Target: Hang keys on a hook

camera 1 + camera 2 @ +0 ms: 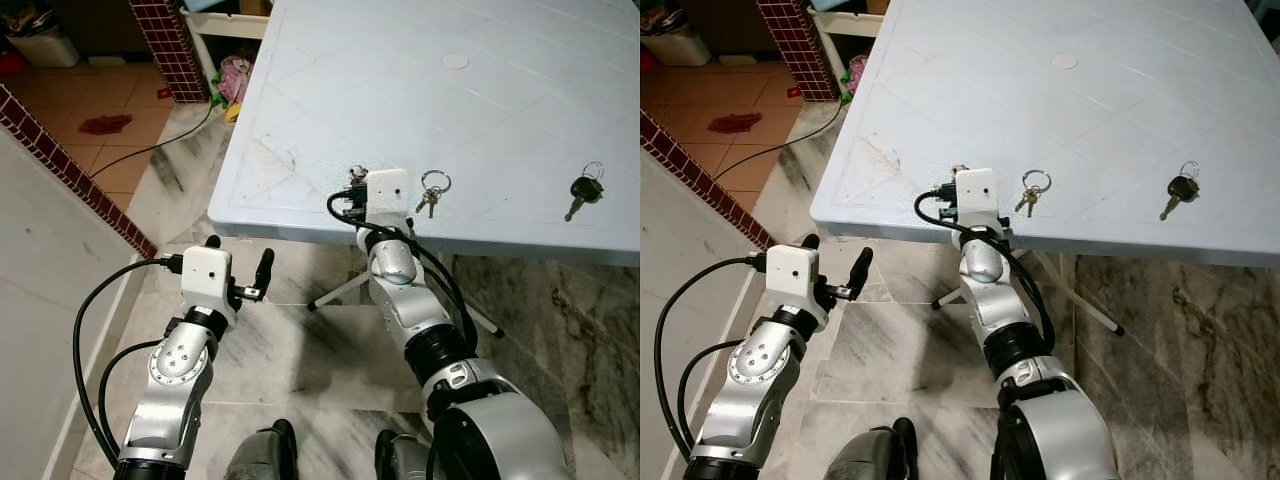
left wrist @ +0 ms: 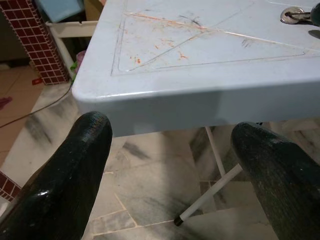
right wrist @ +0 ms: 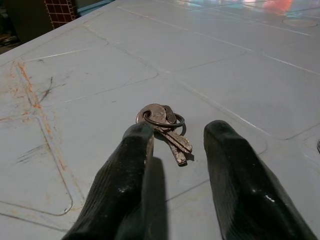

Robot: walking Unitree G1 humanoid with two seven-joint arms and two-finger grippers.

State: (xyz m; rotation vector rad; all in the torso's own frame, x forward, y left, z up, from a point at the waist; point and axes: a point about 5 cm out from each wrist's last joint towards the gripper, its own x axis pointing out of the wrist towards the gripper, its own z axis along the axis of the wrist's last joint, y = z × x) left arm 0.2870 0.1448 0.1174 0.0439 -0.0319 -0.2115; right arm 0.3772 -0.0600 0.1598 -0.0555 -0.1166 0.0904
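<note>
Reaching over the near edge of the pale blue bench, the right gripper sits low above the surface, with another bunch of keys close on its right and bare bench top far across toward the back. The keys, a small bunch on a ring, lie flat on the bench just ahead of the right fingers, which are spread apart and grasping nothing; the bunch lies between the two tips and slightly beyond them, its blades nearly touching one finger. Another key with a dark head lies well apart, farther to the robot's right, near the same front edge. The right arm rises steeply from the shoulder, its wrist at the bench rim. The left gripper hovers level with and short of the bench corner, over the marble floor, its fingers released and wide apart, the forearm angled up. A white bench leg slants down beneath the corner.
</note>
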